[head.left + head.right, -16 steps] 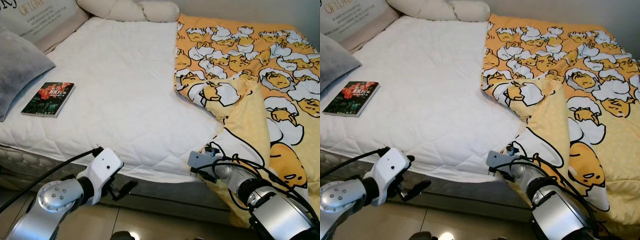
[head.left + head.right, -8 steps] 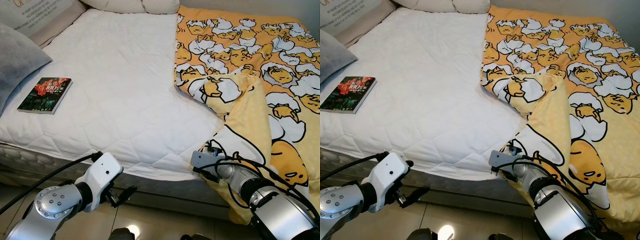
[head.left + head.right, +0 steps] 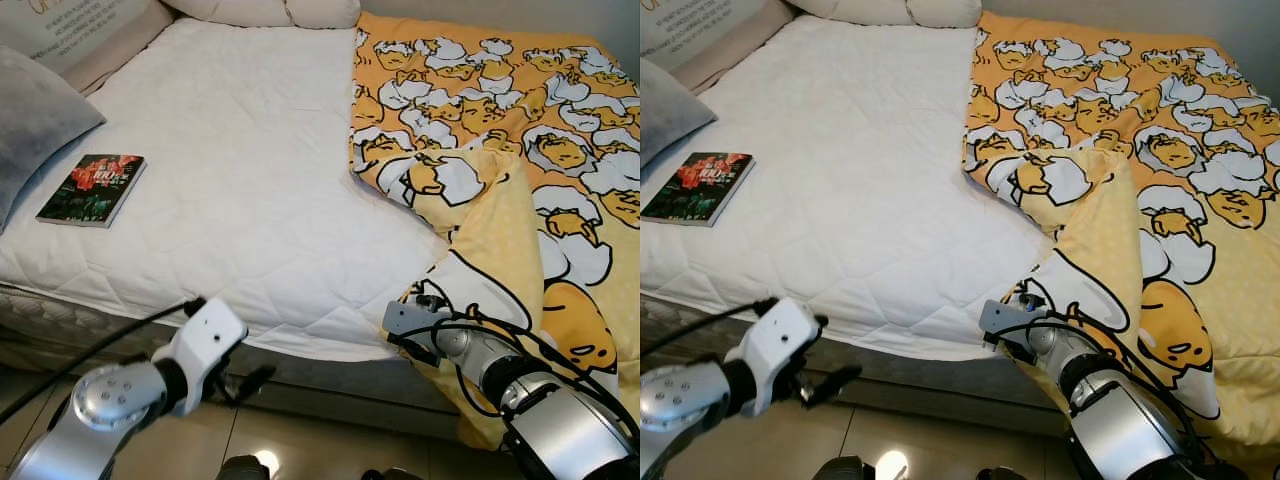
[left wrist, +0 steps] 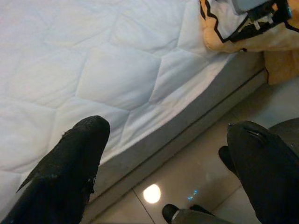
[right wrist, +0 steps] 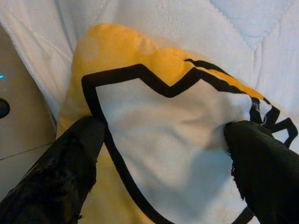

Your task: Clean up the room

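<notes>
A white quilted bed [image 3: 240,170] carries a yellow cartoon-egg blanket [image 3: 500,130] over its right half. A book [image 3: 92,188] lies near the grey pillow [image 3: 35,120]. The right gripper [image 5: 163,154], fingers spread, straddles the blanket's folded corner. The left gripper [image 4: 163,158] hangs spread beside the bed's edge.

Blanket [image 3: 500,140]: showing yellow-orange, patterned with white-and-yellow egg cartoons outlined in black. Mattress cover [image 3: 230,150]: showing white, quilted in hexagons. Book [image 3: 92,189] beside the grey pillow [image 3: 35,120]: showing a dark cover with red and green.
</notes>
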{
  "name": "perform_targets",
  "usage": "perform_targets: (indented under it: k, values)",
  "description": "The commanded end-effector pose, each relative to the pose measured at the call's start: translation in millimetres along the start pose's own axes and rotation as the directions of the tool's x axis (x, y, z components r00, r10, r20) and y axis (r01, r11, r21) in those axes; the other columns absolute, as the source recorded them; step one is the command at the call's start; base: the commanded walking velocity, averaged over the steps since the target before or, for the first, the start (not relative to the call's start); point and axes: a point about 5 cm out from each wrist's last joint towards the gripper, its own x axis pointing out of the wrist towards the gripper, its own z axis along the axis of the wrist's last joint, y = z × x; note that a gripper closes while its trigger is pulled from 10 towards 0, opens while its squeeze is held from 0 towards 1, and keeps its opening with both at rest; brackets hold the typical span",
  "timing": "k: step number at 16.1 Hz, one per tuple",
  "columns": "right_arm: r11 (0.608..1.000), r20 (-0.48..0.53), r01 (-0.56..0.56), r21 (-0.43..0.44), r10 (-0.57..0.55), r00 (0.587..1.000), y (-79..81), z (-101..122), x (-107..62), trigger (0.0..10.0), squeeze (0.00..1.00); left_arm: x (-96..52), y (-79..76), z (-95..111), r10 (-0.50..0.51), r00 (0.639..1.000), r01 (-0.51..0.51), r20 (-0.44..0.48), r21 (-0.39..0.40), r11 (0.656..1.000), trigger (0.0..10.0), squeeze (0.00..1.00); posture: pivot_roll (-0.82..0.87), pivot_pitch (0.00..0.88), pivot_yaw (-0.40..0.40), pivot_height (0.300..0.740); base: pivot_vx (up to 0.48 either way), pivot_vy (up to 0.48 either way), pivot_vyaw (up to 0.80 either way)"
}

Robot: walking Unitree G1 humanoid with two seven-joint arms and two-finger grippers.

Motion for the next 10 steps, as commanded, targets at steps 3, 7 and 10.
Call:
perform_targets:
  k: [3,7,10]
  values:
    - [0.999,-0.005,-0.016,0.051,0.017,1.0,0.0,-7.0,-1.3,0.0,0.0,5.6,-1.0,0.1,-0.012,1.0,0.012,0.009,-0.001,1.0,10.0,0.31,0.28,0.034,-0.028,0.74,0.0,0.0,0.0]
    - [0.975,0.046,-0.027,0.221,0.017,0.999,2.2,-3.0,-0.7,0.0,0.0,14.7,2.3,3.0,0.001,1.0,-0.001,0.029,0.001,1.0,10.0,0.24,0.26,0.0,-0.036,0.74,0.0,0.0,0.0]
    - [0.936,0.127,-0.045,0.35,0.0,0.992,0.8,6.0,-0.6,0.0,0.0,25.1,4.8,5.2,0.0,0.999,0.0,0.047,0.001,1.0,10.0,0.2,0.23,0.0,-0.037,0.74,0.0,0.0,0.0]
